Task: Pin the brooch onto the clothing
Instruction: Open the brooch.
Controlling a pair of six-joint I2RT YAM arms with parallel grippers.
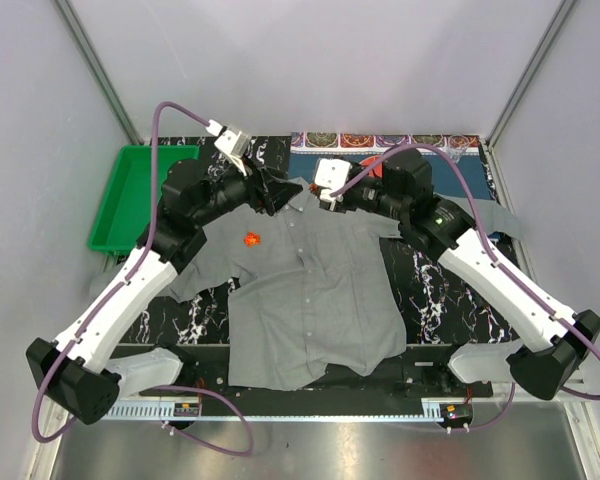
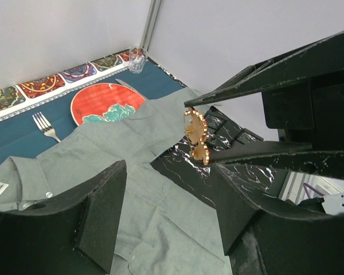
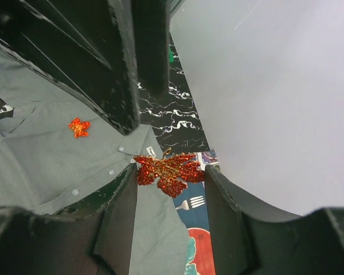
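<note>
Where the overhead view looks down on the black, white-veined marble worktop, the grey long-sleeved button-up shirt lies spread front-up, collar toward the far edge. A small orange-red leaf-shaped ornament sits on its chest panel on the left arm's side. The left end effector and right end effector converge at the collar. A green plastic tray lies far left, and a blue patterned placemat lies beyond the shirt.

Left wrist view: the left end effector's fingers stand apart, gripping nothing, with shirt fabric beneath the gap. Ahead, the right end effector's fingers clamp the red sequinned leaf-shaped brooch, seen edge-on with its gold back showing. A red round plate, a silver fork and a clear glass rest on the placemat.

Right wrist view: the brooch appears face-on, pinched between the right fingers above the shirt's collar edge. The ornament lies well apart on the chest.
</note>
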